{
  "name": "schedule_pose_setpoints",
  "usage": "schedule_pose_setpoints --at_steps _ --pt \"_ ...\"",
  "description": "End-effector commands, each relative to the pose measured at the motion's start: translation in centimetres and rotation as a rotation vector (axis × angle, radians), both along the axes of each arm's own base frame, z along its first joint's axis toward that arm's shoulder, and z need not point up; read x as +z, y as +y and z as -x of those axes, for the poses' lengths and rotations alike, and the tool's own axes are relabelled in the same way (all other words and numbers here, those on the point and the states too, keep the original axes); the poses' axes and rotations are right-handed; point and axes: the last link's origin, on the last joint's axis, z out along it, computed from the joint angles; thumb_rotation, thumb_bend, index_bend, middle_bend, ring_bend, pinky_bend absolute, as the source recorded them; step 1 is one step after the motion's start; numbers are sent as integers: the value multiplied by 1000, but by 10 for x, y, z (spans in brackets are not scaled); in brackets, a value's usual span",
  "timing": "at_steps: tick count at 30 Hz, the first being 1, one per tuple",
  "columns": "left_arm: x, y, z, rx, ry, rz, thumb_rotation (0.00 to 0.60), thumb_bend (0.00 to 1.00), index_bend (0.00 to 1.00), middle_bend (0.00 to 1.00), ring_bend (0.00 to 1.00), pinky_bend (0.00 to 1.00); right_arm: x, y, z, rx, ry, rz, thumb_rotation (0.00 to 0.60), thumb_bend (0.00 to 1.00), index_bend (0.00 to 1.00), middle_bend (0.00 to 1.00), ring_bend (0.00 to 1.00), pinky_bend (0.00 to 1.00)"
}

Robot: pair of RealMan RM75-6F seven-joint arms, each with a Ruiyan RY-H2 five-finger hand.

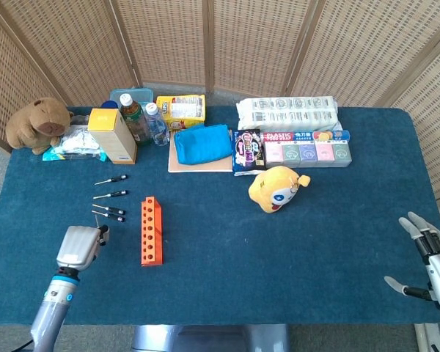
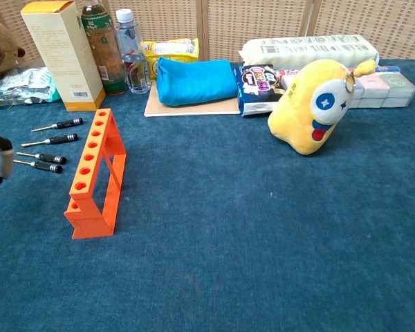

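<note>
Left hand [image 1: 78, 248] near front-left table corner, just left of orange plastic rack with holes [image 1: 152, 230]. Four small black-handled screwdrivers [image 1: 108, 213] behind hand, left of rack. Tall yellow cardboard box [image 1: 112, 135] behind screwdrivers; brown plush capybara [image 1: 37, 125] left of box. Yellow plush toy [image 1: 277, 188] mid-table, right of rack, in front of blue fabric pouch [image 1: 202, 144]. Right hand [image 1: 430, 264] at front-right edge of blue cloth-covered table [image 1: 293, 257].

We see both views bright and evenly lit, colours clear. Soft short shadows sit under the orange rack [image 2: 95, 173] and yellow toy [image 2: 312, 104]. Focus stays sharp throughout, with no glare and only slight bending toward the frame edges.
</note>
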Motion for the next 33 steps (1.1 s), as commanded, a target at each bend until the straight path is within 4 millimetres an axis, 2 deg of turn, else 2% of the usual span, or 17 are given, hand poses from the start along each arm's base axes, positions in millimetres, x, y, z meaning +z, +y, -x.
schedule_pose_setpoints --at_steps 1,8,21,27,33 --pt "17 -7 -1 4 -48 -8 600 418 587 1000 1000 1000 -1 0 0 -1 3 -4 600 21 19 0 10 78" --pt "39 -13 -4 50 -231 60 600 417 587 1000 1000 1000 -4 0 0 -5 13 -9 600 22 19 0 11 79" --pt "82 -10 -8 75 -459 234 600 418 587 1000 1000 1000 -9 -1 -1 -2 33 -17 600 22 19 0 12 83" --pt "91 -16 -12 125 -629 364 600 417 588 1000 1000 1000 -11 -1 -2 -2 42 -21 600 23 19 0 13 85" --pt "101 -11 -11 158 -724 442 600 417 587 1000 1000 1000 -13 0 -2 -3 47 -22 600 23 19 0 12 87"
